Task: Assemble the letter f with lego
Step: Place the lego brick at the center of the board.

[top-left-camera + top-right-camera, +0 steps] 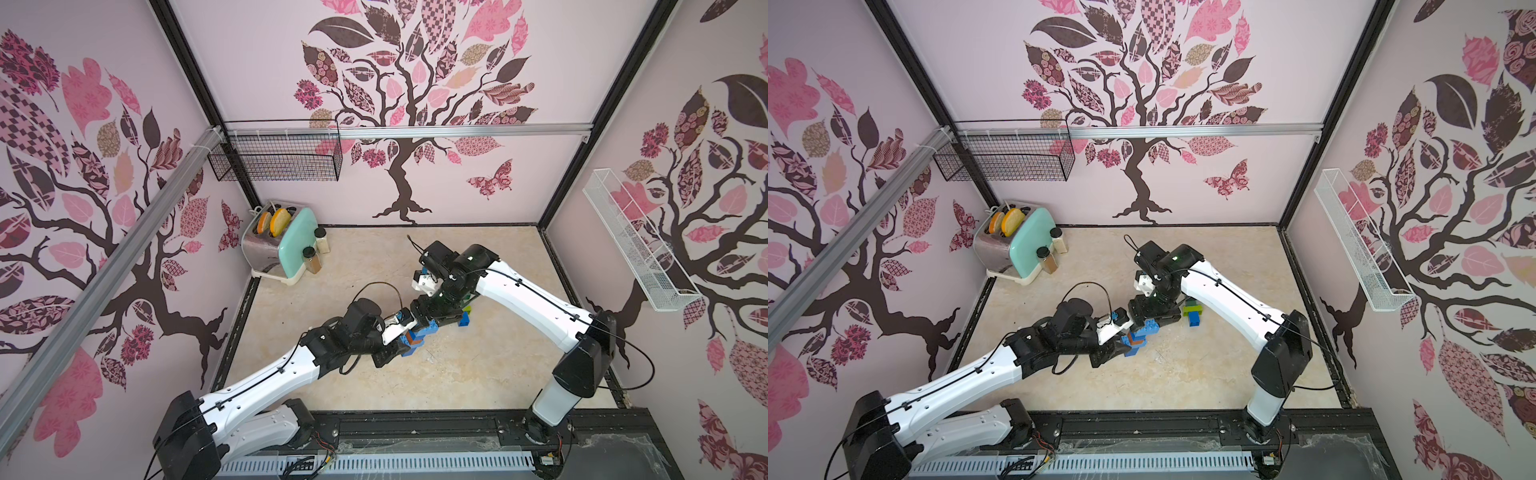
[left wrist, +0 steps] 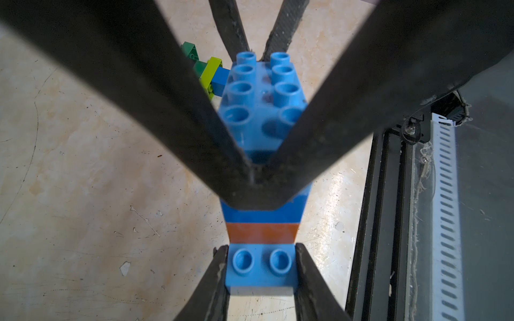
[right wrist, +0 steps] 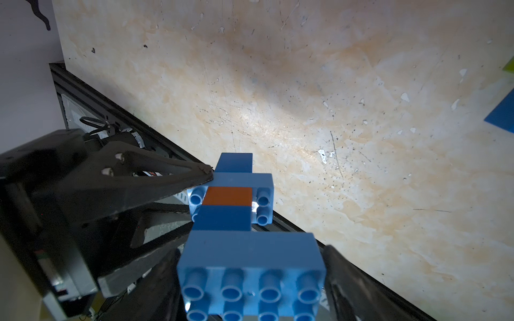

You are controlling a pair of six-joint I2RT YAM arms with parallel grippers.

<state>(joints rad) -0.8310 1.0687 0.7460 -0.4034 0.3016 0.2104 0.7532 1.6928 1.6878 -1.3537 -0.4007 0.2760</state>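
Observation:
A lego stack (image 1: 415, 338) (image 1: 1136, 338) hangs over the middle of the table between both arms. My left gripper (image 2: 261, 266) is shut on its light blue brick, one in from the end. Beyond that come a brown brick (image 2: 261, 232) (image 3: 228, 196) and a dark blue one. An oblong blue brick (image 2: 261, 91) (image 3: 250, 250) caps the other end. My right gripper (image 3: 251, 278) (image 1: 432, 322) straddles this brick lengthwise, jaws wide, a thin gap showing at one finger. Another lego cluster (image 1: 465, 316) (image 2: 208, 75) of green, lime and blue bricks lies beside the right arm.
A mint toaster (image 1: 278, 245) with bread and two spice jars (image 1: 309, 259) stands at the back left. A black wire basket (image 1: 274, 153) hangs on the back wall, a white one (image 1: 636, 245) on the right wall. A black rail (image 1: 415, 428) borders the table's front.

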